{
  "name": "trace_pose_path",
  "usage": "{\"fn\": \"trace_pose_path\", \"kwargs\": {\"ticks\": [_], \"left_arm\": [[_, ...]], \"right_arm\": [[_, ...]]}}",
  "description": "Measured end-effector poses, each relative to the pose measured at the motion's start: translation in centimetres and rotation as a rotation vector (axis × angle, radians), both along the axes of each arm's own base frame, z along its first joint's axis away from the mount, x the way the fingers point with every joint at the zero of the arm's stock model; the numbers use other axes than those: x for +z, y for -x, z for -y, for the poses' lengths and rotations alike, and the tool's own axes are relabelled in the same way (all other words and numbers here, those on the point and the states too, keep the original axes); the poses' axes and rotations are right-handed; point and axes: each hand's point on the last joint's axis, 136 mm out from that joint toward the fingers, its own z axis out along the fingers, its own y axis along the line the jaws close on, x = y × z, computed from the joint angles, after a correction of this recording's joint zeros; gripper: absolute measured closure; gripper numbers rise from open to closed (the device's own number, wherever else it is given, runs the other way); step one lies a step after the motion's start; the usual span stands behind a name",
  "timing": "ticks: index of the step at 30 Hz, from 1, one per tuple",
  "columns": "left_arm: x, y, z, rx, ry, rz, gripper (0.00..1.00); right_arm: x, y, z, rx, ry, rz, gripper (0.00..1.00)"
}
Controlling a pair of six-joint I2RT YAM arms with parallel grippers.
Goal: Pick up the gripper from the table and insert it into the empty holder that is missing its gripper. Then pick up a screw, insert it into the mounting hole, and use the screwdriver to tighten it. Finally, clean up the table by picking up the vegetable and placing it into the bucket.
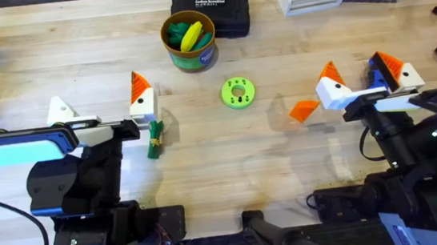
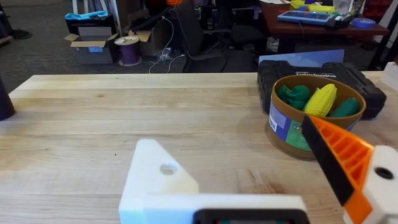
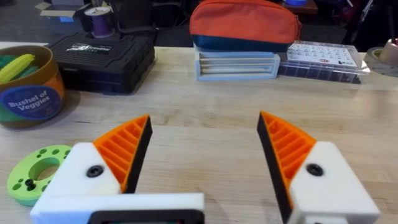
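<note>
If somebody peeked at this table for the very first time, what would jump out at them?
Probably the round tub with a brown rim at the table's far middle, holding a bright yellow toy corn cob. Nearer the middle lies a flat lime-green ring disc, and to its right a loose orange triangular ribbed wedge rests on the light wooden tabletop. A small green toy vegetable lies toward the left.

We see orange wedge [image 1: 304, 111] loose on bench [image 1: 208, 180], green ring [image 1: 237, 93] mid-bench, bucket [image 1: 190, 41] behind it, vegetable [image 1: 155, 138] beside left end effector [image 1: 101, 108].
</note>
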Motion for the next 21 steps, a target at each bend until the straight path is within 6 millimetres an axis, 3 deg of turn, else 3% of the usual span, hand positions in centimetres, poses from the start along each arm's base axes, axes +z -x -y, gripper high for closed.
{"fn": "trace_pose_path", "kwargs": {"ticks": [10,15,18,21], "left_arm": [[0.4,0.0,0.1,-0.008,0.009,0.010,0.015],[1.5,1.2,0.5,-0.026,0.093,-0.098,0.015],[3.4,3.1,1.6,-0.077,0.133,-0.226,0.015],[3.4,5.3,2.9,-0.136,0.173,-0.431,0.015]], "right_arm": [[0.1,0.0,0.2,-0.012,0.007,0.002,0.009],[0.4,0.7,0.3,-0.016,0.002,-0.081,0.008],[2.8,2.1,0.3,-0.016,0.001,-0.144,0.008],[6.1,3.5,0.3,-0.016,-0.001,-0.169,0.008]]}}
